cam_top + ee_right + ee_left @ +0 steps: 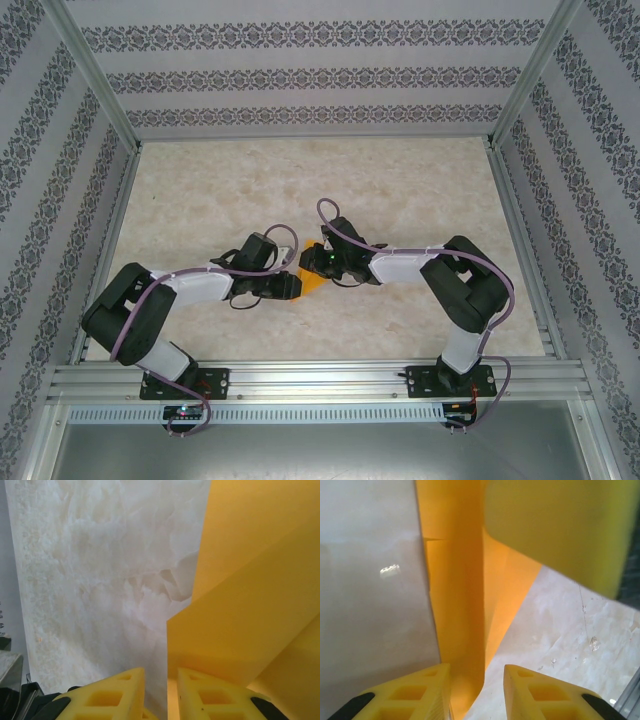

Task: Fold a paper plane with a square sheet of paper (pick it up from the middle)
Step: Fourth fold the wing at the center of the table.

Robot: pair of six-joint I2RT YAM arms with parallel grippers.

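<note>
Left end effector (477, 690) parted around the paper plane (455, 605); right end effector (160, 692) is part open at its edge. Release slowly, keeping crease flat.

Bright, even light; soft shadows under arms; wrist close-ups blurred; small glare spot on table (390, 570).

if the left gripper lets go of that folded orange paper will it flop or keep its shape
The folded orange paper is thin, so it probably sags. Its creased layers stand upright between the left gripper fingers, suggesting some stiffness. It looks light and would likely slide on the smooth table.
</note>
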